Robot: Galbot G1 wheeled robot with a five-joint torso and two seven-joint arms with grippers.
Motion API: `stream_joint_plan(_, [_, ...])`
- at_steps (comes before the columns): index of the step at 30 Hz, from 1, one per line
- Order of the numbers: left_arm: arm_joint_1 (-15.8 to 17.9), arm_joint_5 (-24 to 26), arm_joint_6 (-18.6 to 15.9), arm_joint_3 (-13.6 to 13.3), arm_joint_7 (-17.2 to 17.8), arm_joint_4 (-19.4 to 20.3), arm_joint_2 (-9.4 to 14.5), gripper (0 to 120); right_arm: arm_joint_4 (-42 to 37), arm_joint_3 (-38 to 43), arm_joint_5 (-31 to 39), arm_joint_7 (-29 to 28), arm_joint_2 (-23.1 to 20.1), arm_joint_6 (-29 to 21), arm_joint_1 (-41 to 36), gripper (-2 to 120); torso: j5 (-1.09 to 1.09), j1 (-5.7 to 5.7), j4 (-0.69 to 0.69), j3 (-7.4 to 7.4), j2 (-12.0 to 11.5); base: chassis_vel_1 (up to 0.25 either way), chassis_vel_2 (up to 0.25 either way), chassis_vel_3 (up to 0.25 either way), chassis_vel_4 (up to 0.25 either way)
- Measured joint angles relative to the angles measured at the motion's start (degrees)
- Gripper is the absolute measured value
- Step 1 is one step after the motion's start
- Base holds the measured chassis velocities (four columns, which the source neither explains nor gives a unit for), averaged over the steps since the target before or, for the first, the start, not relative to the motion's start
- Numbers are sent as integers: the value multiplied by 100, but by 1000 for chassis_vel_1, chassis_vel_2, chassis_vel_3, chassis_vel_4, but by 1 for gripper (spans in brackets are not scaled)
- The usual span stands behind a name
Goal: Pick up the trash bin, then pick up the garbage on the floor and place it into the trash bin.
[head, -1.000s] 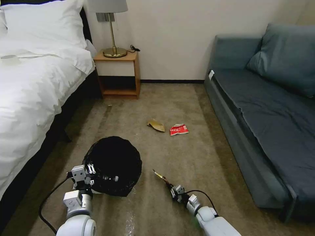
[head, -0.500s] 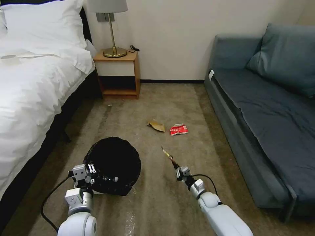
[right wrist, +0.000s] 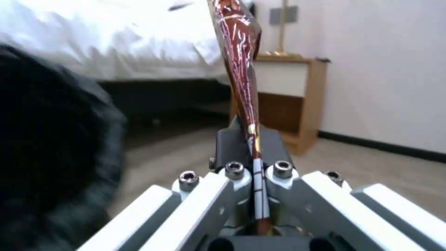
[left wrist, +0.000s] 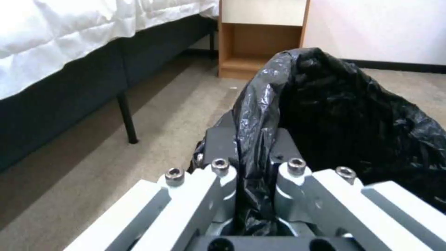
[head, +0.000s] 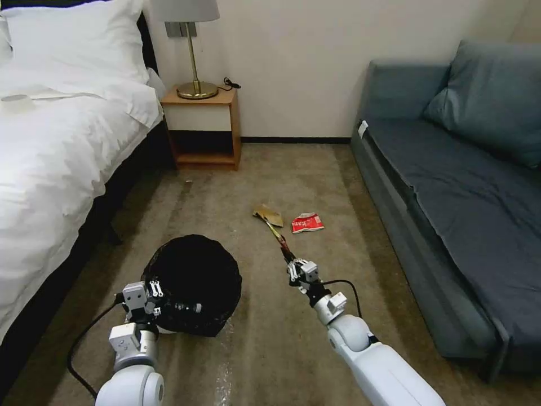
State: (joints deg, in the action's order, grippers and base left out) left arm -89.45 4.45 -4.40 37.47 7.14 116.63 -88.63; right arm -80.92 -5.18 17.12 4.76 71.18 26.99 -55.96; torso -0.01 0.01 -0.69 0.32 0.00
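The trash bin (head: 194,282), lined with a black bag, is held up off the carpet at my lower left. My left gripper (head: 162,301) is shut on its near rim, and the liner (left wrist: 334,115) is pinched between the fingers (left wrist: 283,146). My right gripper (head: 291,262), out to the bin's right and raised off the floor, is shut on a gold-brown snack wrapper (head: 276,232) that sticks up from it. In the right wrist view the wrapper (right wrist: 239,59) rises from the gripper (right wrist: 253,139), with the bin (right wrist: 51,139) close beside. A tan cardboard scrap (head: 268,215) and a red-and-white packet (head: 307,223) lie on the floor farther ahead.
A white bed (head: 51,158) runs along the left. A wooden nightstand (head: 204,127) with a lamp stands at the back wall. A blue-grey sofa (head: 462,186) lines the right side. Open carpet lies between bed and sofa.
My right gripper has lifted and moved forward with the wrapper, which now points up toward the cardboard scrap. The left gripper and bin have stayed put.
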Motion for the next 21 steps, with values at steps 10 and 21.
stream_joint_plan(10, [346, -42, -117, -97, 9, -271, -69, 6, 35, -1188, -205, -144, 243, -48, 343, 0, 0, 0, 0, 0, 0, 0, 0, 0, 0])
stream_joint_plan(21, [479, -39, -137, -227, 20, -417, -120, 6, 481, -1606, -300, -146, 416, 53, 590, 0, -1, 0, 0, 0, 0, 0, 0, 0, 0])
